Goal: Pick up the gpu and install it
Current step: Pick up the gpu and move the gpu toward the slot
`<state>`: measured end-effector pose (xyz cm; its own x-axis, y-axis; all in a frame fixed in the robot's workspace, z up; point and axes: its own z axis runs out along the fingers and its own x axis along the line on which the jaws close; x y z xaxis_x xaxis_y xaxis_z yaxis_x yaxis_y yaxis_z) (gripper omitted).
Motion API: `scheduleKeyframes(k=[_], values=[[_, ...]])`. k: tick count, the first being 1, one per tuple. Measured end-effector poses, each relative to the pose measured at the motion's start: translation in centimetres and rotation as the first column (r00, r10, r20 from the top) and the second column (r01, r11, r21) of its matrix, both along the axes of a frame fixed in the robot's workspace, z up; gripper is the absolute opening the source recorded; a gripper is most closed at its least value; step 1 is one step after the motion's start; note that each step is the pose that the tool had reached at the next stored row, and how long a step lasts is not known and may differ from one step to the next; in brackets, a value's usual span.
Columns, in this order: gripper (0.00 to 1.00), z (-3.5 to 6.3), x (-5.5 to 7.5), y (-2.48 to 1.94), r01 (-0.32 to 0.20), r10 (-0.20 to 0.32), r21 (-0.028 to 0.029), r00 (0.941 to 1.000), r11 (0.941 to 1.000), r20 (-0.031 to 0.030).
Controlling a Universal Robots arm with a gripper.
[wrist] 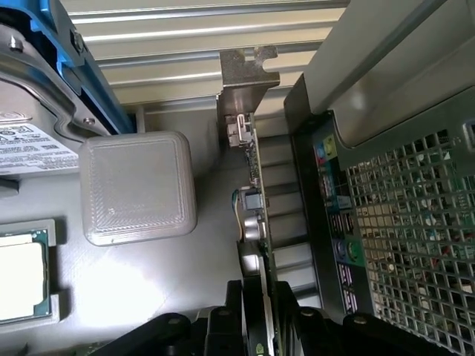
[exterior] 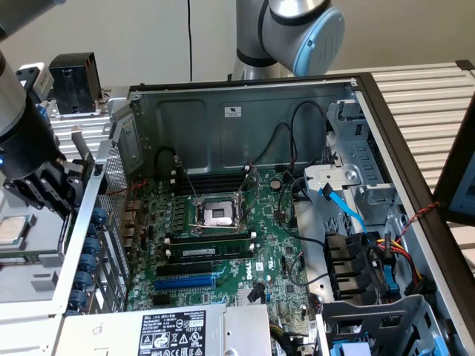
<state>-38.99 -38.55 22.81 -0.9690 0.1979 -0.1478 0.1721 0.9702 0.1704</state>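
Note:
The gpu (wrist: 252,200) shows edge-on in the wrist view: a thin green board with small connectors and a silver end bracket (wrist: 245,74) at its far end. My gripper (wrist: 260,300) is shut on the card, one black finger on each face. In the exterior view the gripper (exterior: 53,189) hangs outside the open computer case (exterior: 245,111), by its rear panel on the exterior view's left. The card stands just beside the case's rear I/O panel (wrist: 334,200), over the grey work surface.
A processor chip (wrist: 18,278) lies in a tray by a grey square block (wrist: 137,185). Inside the case lie the large green motherboard (exterior: 274,245), black memory sticks (exterior: 211,248) and a blue slot (exterior: 185,282). A black cooler (exterior: 74,81) stands behind the gripper.

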Motion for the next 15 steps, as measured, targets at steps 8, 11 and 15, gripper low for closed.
scheduleKeyframes(k=[8, 11, 15], values=[[0.29, 0.25, 0.2, -0.1, 0.0, 0.0, 0.0101, 1.0, 0.9999, -0.0018], [0.29, 0.37, 0.2, -0.11, 0.0, 0.0, 0.0135, 1.0, 0.9999, -0.0051], [0.29, 1.05, 0.2, -0.12, 0.0, 0.0, 0.0138, 0.9999, 0.9999, -0.0112]])
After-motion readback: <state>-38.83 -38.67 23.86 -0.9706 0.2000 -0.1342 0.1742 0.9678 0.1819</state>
